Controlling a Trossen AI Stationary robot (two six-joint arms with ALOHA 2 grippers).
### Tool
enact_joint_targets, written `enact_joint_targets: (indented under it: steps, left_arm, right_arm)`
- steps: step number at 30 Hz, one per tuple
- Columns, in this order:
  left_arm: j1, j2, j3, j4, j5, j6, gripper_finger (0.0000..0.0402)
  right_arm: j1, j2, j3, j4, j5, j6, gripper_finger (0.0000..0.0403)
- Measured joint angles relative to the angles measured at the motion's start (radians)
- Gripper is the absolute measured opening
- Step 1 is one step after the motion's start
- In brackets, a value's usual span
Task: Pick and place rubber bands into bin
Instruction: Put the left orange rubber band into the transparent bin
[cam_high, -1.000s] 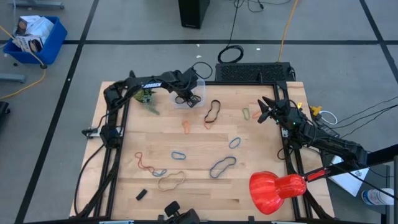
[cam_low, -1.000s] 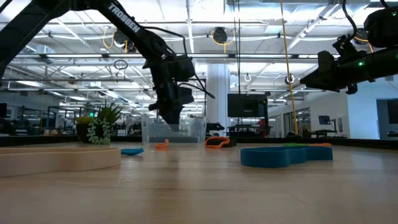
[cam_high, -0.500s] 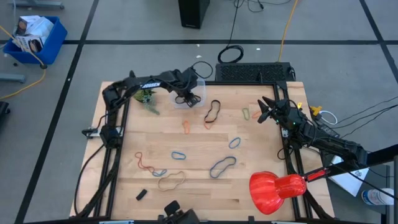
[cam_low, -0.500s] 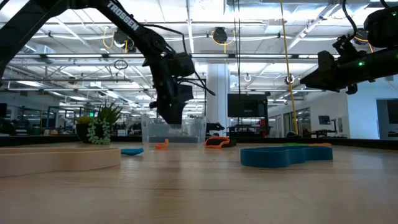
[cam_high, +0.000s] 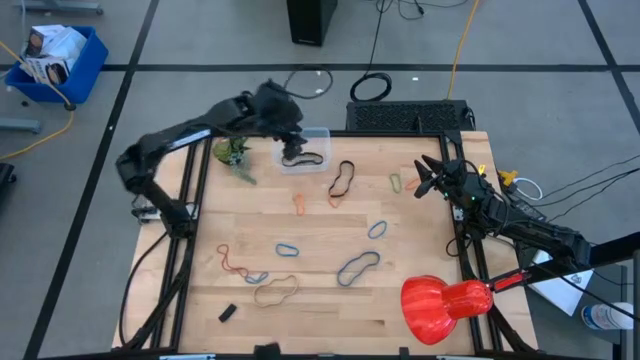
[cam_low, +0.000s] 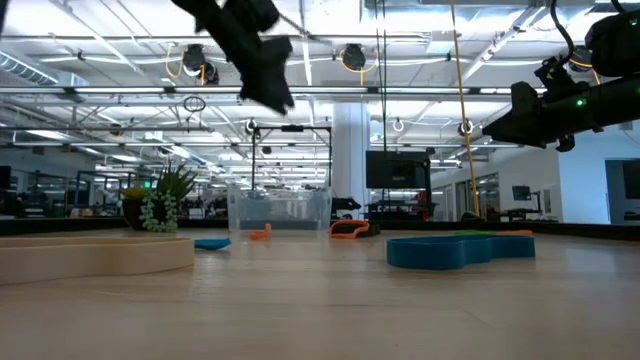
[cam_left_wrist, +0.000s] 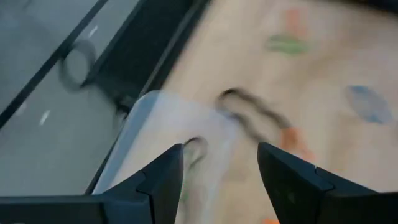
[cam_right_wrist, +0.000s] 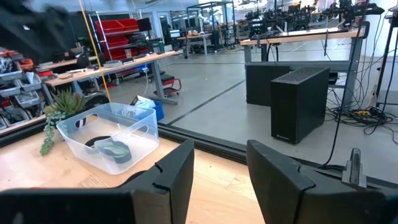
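The small clear plastic rectangular bin sits at the upper middle of the high view, near the far edge of the pale wooden table, with a dark rubber band lying inside it. Just to its left stands a little green artificial plant. The left gripper hangs above the bin's left part, fingers spread and empty. The right gripper waits at the right edge of the table, fingers apart, holding nothing.

About ten loose thin rubber bands lie across the table: a black-and-orange pair, one green, two orange, four blue, one red, one tan. A small black block lies at lower left, and a glossy red pumpkin-shaped object at lower right.

Grey floor with dark tape lines surrounds the table; a blue crate occupies the upper left corner
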Motion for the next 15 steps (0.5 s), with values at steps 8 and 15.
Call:
enact_joint_targets:
  steps: [8,15]
  left_arm:
    - [-0.033,-0.174,0.000,-0.016,0.123,0.080,0.0214]
    - [-0.083,-0.161,0.000,-0.157,0.125,0.216,0.0214]
  right_arm:
    - [0.000,0.000,0.000,0.000,0.000,0.000,0.0141]
    - [0.000,0.000,0.000,0.000,0.000,0.000,0.0141]
